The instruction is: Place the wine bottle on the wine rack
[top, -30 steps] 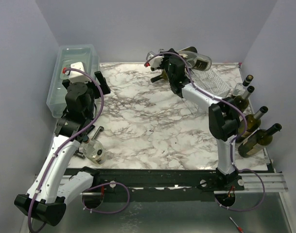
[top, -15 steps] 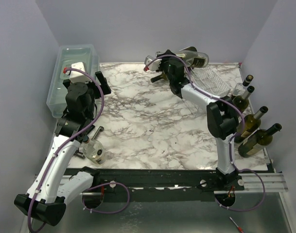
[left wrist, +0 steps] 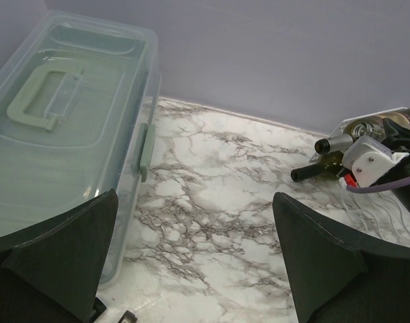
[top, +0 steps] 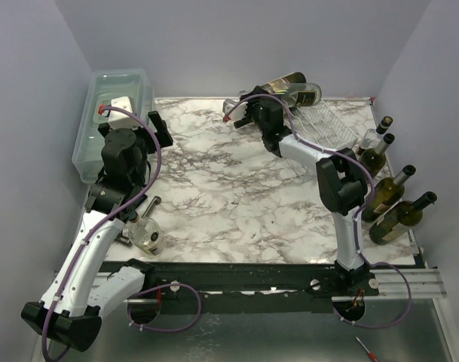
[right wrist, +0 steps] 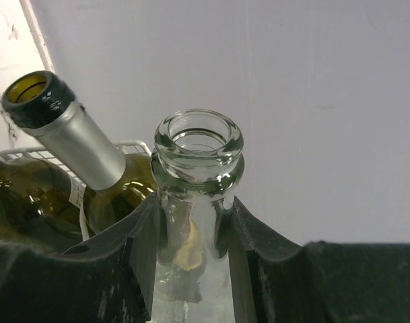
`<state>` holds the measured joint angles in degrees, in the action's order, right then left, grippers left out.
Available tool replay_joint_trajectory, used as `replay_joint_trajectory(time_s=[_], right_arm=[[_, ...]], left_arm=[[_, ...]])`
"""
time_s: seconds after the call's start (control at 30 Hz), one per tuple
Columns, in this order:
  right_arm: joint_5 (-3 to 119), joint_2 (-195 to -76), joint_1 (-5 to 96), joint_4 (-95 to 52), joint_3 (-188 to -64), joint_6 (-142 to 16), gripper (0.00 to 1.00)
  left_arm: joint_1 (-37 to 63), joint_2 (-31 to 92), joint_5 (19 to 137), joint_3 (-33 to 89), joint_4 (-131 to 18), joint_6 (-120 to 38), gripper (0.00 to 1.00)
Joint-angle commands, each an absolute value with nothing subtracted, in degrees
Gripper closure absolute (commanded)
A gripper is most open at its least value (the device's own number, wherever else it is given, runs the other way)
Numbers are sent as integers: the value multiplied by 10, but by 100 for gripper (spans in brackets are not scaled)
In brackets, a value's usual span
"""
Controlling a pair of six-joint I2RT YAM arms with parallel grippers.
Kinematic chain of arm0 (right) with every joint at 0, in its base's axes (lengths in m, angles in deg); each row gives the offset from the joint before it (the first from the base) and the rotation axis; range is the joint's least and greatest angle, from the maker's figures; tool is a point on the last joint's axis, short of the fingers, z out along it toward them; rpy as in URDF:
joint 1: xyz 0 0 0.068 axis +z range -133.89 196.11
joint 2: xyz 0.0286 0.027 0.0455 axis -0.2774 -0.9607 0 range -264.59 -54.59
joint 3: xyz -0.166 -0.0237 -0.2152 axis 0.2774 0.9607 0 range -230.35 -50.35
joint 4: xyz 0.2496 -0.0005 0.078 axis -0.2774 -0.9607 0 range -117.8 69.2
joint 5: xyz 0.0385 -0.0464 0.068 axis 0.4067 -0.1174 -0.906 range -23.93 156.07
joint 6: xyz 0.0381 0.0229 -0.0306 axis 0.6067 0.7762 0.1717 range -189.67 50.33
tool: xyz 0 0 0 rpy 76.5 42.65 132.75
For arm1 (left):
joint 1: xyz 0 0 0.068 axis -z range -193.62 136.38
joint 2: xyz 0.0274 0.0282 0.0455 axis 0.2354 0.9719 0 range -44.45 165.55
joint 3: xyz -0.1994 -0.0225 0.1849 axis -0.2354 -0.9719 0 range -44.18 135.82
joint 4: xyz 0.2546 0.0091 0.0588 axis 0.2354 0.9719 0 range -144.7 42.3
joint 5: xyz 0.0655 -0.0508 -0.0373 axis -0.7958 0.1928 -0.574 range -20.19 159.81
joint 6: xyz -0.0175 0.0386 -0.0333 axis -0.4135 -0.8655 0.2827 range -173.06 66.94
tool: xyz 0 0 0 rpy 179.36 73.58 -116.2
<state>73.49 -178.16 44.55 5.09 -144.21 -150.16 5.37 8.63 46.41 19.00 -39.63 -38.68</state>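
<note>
At the table's (top: 214, 173) far edge, right jaws gripping wine bottle (right wrist: 194, 222) by wine rack (top: 331, 124), left jaws spread

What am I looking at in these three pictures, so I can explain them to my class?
Two white robot arms stand at a marble table. One picture looks down from above; the other two come from cameras on each wrist. The right tool grips a clear glass wine bottle by its neck, beside a green silver-foiled bottle and the white wire rack. The left tool is open, facing a translucent lidded plastic bin. Dark bottles wait at the table's right edge.
</note>
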Motion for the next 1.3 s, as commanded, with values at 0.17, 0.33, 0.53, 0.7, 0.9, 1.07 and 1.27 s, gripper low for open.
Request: replay_joint_trajectory(time_s=[0.17, 0.33, 0.53, 0.7, 0.9, 1.07, 1.27], right_arm=[[754, -1776, 438, 211, -1375, -1606, 100], [749, -1786, 438, 217, -1360, -1599, 83], [744, -1800, 438, 246, -1333, -1600, 68], [737, -1801, 437, 270, -1300, -1593, 56], [741, -1811, 438, 295, -1280, -1591, 46], [738, -1809, 437, 308, -1262, -1585, 28], [744, -1796, 442, 298, -1242, -1554, 16]], left_arm=[[58, 72, 475, 185, -405, -385, 1], [58, 71, 474, 185, -405, -385, 1], [58, 67, 472, 186, -405, -386, 1], [59, 63, 472, 187, -404, -386, 1], [59, 58, 470, 187, -402, -386, 1], [59, 57, 470, 187, -402, -386, 1], [59, 50, 460, 187, -402, -386, 1]])
